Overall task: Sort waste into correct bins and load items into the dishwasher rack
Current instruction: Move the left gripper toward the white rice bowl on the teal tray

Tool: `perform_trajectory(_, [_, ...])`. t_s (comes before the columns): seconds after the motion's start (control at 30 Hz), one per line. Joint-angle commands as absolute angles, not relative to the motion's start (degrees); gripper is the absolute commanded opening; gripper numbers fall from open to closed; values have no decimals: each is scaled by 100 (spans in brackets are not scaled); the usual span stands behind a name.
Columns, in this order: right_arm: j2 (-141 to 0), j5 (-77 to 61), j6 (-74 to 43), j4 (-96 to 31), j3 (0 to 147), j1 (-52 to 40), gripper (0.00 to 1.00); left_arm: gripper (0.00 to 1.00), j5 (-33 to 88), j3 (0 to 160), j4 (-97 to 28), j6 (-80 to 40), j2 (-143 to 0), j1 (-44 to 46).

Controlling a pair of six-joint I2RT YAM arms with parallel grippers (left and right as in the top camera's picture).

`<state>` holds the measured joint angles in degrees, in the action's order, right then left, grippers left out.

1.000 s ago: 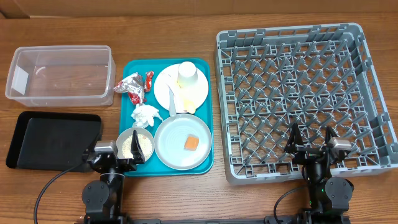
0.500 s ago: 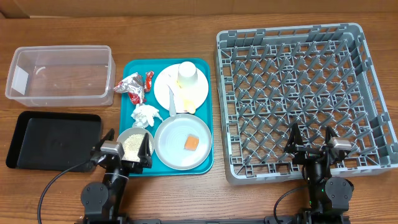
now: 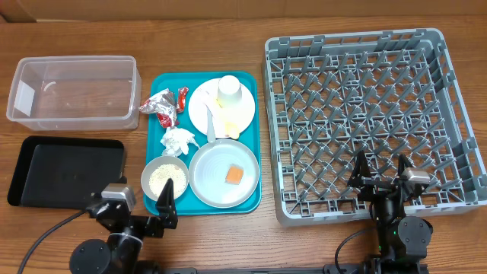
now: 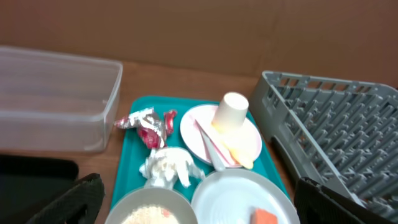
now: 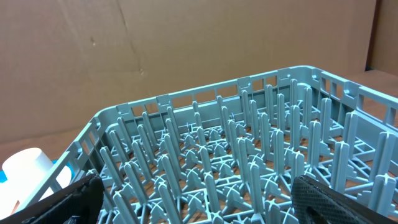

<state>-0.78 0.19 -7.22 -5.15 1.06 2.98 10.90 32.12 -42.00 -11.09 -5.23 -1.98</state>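
On the teal tray [image 3: 251,144] lie red-and-silver foil wrappers [image 3: 163,105] [image 4: 146,124] and a crumpled white napkin [image 3: 177,141] [image 4: 166,168]. A small bowl [image 3: 165,177] [image 4: 155,211] holds rice. The grey plate [image 3: 213,179] [image 4: 230,196] carries an orange cube [image 3: 234,175] [image 4: 265,217]. A white cup [image 3: 230,93] [image 4: 231,112], a grey-handled utensil and yellow food scraps rest on the pink plate [image 3: 202,103] [image 4: 191,130]. My left gripper [image 3: 134,207] [image 4: 199,186] is open, just in front of the bowl. The right gripper [image 3: 380,170] [image 5: 198,186] is open above the front edge of the empty grey rack [image 3: 365,53] [image 5: 205,143].
A clear plastic tub [image 3: 72,90] [image 4: 56,99] stands at the back left, with nothing in it. In front of it lies a shallow black tray [image 3: 65,171] [image 4: 34,180]. Bare wood runs along the front edge and between the teal tray and the rack.
The left gripper has pulled back from above the bowl toward the table's front edge and a little to the left. The right arm has not moved.
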Motion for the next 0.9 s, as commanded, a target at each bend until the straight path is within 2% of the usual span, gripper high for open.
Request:
perform_trajectory(0.0, [-16,-14,-681,-475,45,329,100,100,1009,3745,-4346,-1308,-768,-224])
perform_trajectory(0.17, [-16,-14,-681,-475,45,329,100,100,1070,4082,-4101,-1284,-797,-222])
perform_trajectory(0.3, [-16,-14,-683,-475,45,329,100,100,1356,4104,-3730,-781,-799,-222])
perform_trajectory(0.47, [-16,-14,-681,-475,45,329,100,100,1293,4069,-3795,-622,-799,-224])
perform_trajectory(0.87, [-16,-14,-681,-475,45,329,100,100,1295,4056,-5843,-622,-799,-224])
